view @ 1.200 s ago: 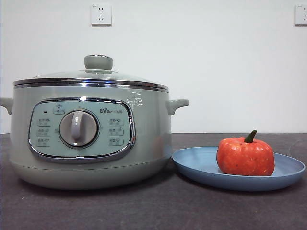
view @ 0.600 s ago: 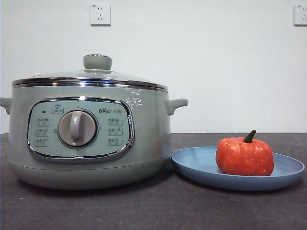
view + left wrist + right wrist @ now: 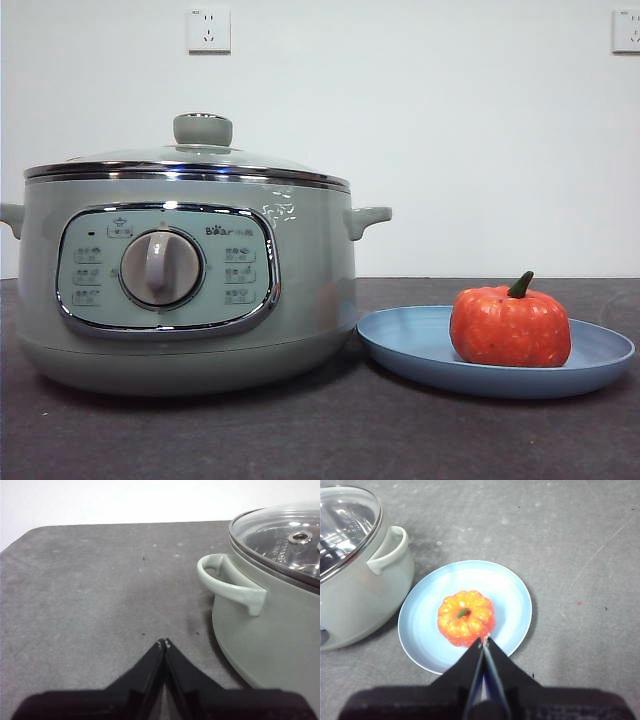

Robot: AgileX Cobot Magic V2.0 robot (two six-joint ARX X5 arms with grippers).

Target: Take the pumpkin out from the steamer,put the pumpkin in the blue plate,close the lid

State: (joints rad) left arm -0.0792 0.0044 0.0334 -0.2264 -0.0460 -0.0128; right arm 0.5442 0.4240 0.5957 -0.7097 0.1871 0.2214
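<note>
Steamer [image 3: 185,270]: left half of the front view, on the dark table [image 3: 320,440]; it sat a trace further left than a second ago and unmoved over the last half second, the scene having settled. Lid [image 3: 190,160]: seated on the chrome rim, knob up; only the bare rack showed through the glass. Blue plate [image 3: 420,345]: lower right, just beside the steamer. Pumpkin [image 3: 510,325]: upright on the plate, stem up. Left hand [image 3: 163,642]: closed, empty, over bare table beside the steamer's handle. Right hand [image 3: 484,640]: closed, empty, held back on the near side of the plate. Judgement: all three steps appeared complete.
</note>
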